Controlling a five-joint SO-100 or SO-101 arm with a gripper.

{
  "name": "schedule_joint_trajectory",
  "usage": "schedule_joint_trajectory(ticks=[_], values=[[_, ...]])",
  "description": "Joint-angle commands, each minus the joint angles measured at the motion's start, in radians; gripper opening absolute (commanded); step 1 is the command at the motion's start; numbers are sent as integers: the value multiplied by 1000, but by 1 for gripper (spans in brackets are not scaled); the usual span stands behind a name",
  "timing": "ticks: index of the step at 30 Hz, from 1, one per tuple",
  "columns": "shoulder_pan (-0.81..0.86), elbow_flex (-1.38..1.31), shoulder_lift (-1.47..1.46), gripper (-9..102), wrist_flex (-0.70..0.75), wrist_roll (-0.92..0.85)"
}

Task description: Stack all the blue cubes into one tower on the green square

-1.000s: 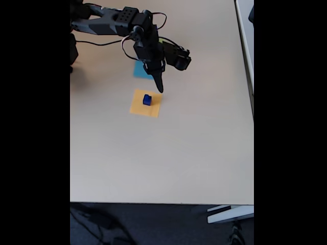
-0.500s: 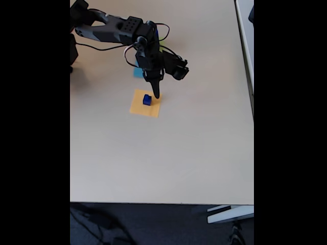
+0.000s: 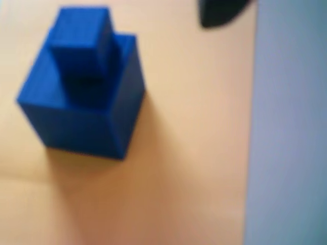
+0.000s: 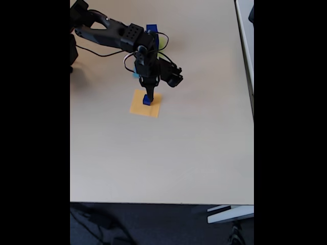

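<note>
Two blue cubes, a small blue cube (image 3: 82, 41) stacked on a larger blue cube (image 3: 87, 109), rest on the orange square (image 3: 189, 127); in the fixed view the pair reads as a single blue cube stack (image 4: 147, 100) near the upper middle of that patch (image 4: 139, 108). In the wrist view the smaller cube sits toward the far left corner of the larger one's top face, and bare orange paper lies to the right of and below the stack, ending at a straight right edge where the pale desk (image 3: 288, 153) begins. A dark fingertip (image 3: 219, 13) enters at the top of the wrist view, apart from the cubes. In the fixed view the gripper (image 4: 148, 93) points down directly over the stack; how far its jaws are spread, and whether they touch the cubes, cannot be told. Behind the arm (image 4: 110, 33) a sliver of the light-blue square (image 4: 136, 74) shows, and another blue cube (image 4: 152, 28) and a trace of the green square (image 4: 162, 42) lie beyond it. The desk (image 4: 168, 158) is open toward its near edge and right edge.
</note>
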Motion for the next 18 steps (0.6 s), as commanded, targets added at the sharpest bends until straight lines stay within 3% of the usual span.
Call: schedule_joint_trajectory(ticks=[1, 18], values=[[3, 26, 80, 26, -32, 11], [25, 46, 91, 24, -40, -2]])
